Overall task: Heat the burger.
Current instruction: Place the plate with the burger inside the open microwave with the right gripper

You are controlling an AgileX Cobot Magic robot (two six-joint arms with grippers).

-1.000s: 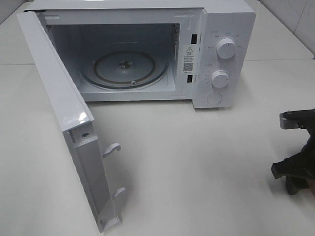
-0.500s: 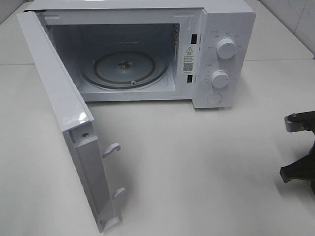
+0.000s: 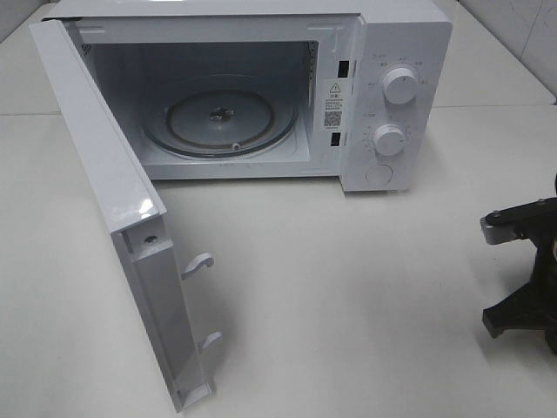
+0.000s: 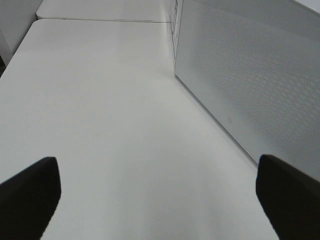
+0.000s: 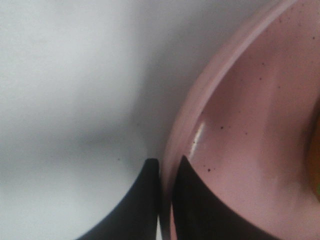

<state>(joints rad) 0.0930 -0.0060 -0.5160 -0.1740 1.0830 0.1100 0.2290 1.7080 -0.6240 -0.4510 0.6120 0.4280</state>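
The white worktop (image 3: pixel 348 305) takes up most of the high view. The microwave (image 3: pixel 418 52) stands at twelve o'clock. Its door (image 3: pixel 96 165) is swung wide open toward eight o'clock, and the glass turntable (image 3: pixel 218 122) inside is bare.

My right arm sits at the four o'clock edge. The pink plate (image 5: pixel 250 125) lies beyond that edge, so only my right wrist camera sees it. The burger (image 5: pixel 317 145) shows there only as an orange-yellow sliver at the frame's border, so I judge rather than see that it sits on the plate.

My right fingers (image 5: pixel 200 210) are pinched on the plate's rim, one outside and one inside. My left fingers (image 4: pixel 30 195) are spread wide with nothing between them, high over the worktop beside the door's perforated outer face.

I expect the burger to be soft and stacked. It would squash under a squeeze, and its layers would slide on a tilt, so the plate is the better thing to hold. The plate looks glazed and stiff, and it is probably slippery and breakable. With a grip on one rim the weight hangs off to the side, so I would keep it level and move slowly toward the turntable.
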